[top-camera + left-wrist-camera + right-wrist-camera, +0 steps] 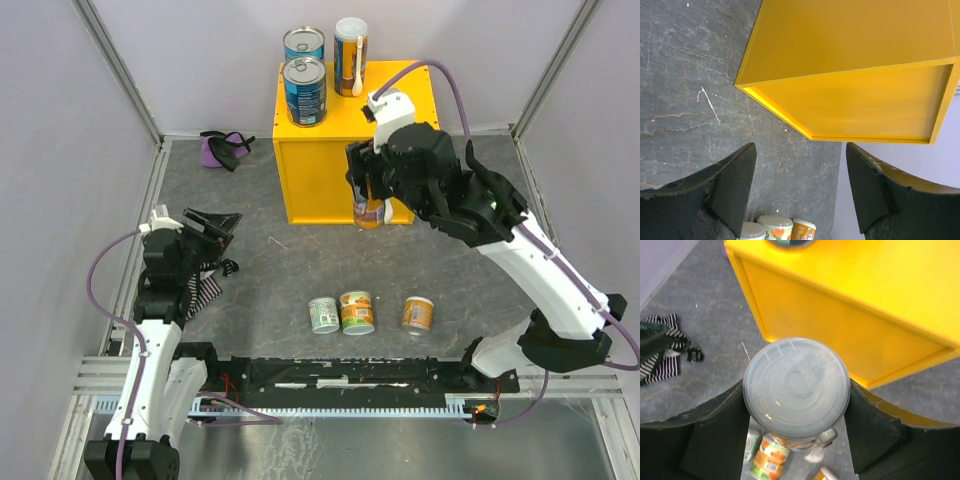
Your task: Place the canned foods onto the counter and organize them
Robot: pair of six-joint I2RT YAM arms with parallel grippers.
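Note:
The yellow counter box carries two blue-labelled cans and a tall orange can with a white spoon at its back left. My right gripper is shut on another tall orange can, held upright off the floor at the box's front face. In the right wrist view its grey lid fills the gap between the fingers, with the box just beyond. Three short cans stand on the floor. My left gripper is open and empty, also in its wrist view.
A purple cloth bundle lies at the back left. A striped cloth lies under my left gripper, and also shows in the right wrist view. Grey walls close in the sides and back. A black rail runs along the near edge.

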